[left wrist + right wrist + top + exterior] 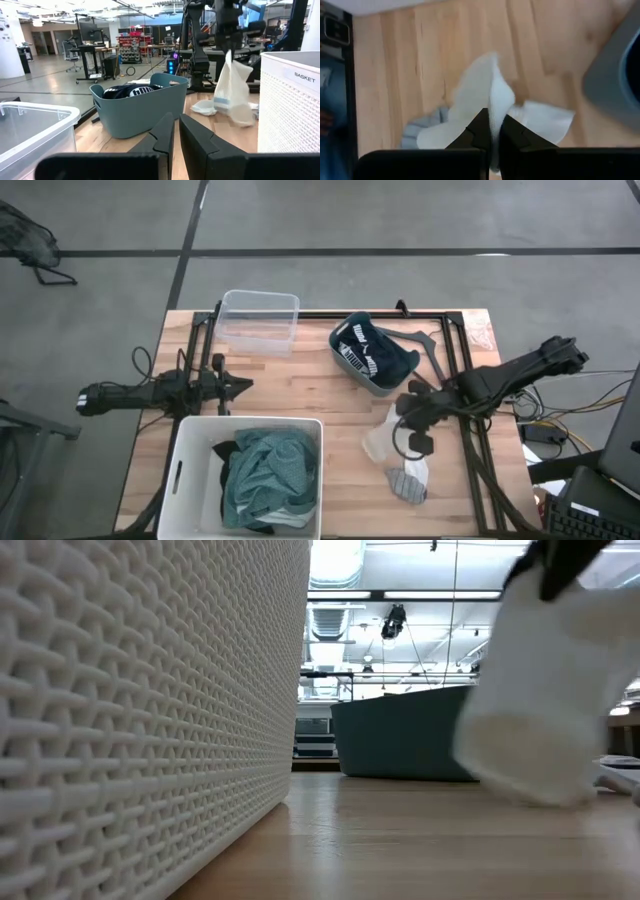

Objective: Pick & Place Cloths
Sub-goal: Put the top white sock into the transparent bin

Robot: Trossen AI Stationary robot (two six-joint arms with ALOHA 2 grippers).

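1. The right tool is clamped on a white cloth, pinching a fold near its top so the rest hangs free above the desk. That is a sensible hold for carrying limp fabric.
2. In the left wrist view the white cloth dangles clear of the boards, with another pale piece lying on the desk just behind it.
3. A grey cloth lies on the desk near the right front edge, below the right tool's reach, not yet collected.
4. The white basket sits front left, already loaded with a teal-green cloth and something black beside it. It looks like the drop point.
5. The teal basket holds a dark striped cloth, far of centre.
6. Open boards lie between the lifted cloth and the white basket's rim, so the way leftward looks unobstructed.
7. The left tool waits at the left edge, fingers pressed nearly together, holding nothing, just far of the white basket.
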